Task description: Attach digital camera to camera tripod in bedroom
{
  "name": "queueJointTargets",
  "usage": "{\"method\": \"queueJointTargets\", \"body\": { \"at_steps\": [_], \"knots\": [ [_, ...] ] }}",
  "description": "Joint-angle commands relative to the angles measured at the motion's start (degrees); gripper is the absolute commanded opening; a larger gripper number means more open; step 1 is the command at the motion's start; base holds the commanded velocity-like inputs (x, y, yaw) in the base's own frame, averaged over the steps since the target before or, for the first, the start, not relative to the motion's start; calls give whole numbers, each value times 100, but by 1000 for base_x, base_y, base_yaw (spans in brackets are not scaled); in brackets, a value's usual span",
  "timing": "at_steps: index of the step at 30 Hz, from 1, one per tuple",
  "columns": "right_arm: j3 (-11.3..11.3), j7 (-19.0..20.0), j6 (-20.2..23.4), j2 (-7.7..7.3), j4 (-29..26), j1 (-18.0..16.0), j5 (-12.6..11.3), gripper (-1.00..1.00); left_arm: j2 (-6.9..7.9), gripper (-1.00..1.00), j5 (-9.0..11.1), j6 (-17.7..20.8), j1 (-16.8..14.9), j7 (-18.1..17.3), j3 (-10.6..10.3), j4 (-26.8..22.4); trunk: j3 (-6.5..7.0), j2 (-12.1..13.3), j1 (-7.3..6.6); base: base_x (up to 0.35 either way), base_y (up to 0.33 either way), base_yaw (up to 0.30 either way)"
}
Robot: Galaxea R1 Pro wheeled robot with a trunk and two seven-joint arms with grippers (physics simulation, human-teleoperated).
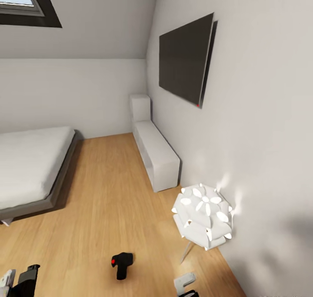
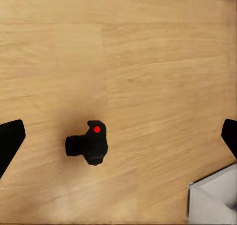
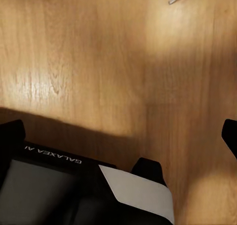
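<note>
The digital camera [image 1: 121,264] lies on the light wooden floor, small and black with a red button on top. In the left wrist view the digital camera [image 2: 89,145] sits on the floor below my left gripper [image 2: 118,136], nearer one finger than the other. That gripper is open, its black fingertips [image 2: 10,141] far apart at the frame's edges, holding nothing. My right gripper [image 3: 118,133] is open too, above bare floor and the robot's dark base [image 3: 59,190]. The camera tripod is out of view.
A white petal floor lamp [image 1: 203,216] stands by the right wall, close to the camera. Behind it a low white cabinet [image 1: 156,153] runs along the wall under a black screen [image 1: 186,58]. The grey-framed bed [image 1: 30,171] is at the left.
</note>
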Motion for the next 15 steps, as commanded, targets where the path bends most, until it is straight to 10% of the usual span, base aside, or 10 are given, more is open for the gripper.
{"method": "queueJointTargets", "body": {
  "at_steps": [1,15],
  "knots": [
    [9,-12,36,0,-6,-3,24,100,0,100,33,21,-10,35,9,-4,-6,-3,0,-19,51,0],
    [-619,21,-4,-286,-53,-10,21,100,-30,100,-227,-1056,-1650,208,-1152,1878,-6,-3,0,-7,18,0]
  ]
}}
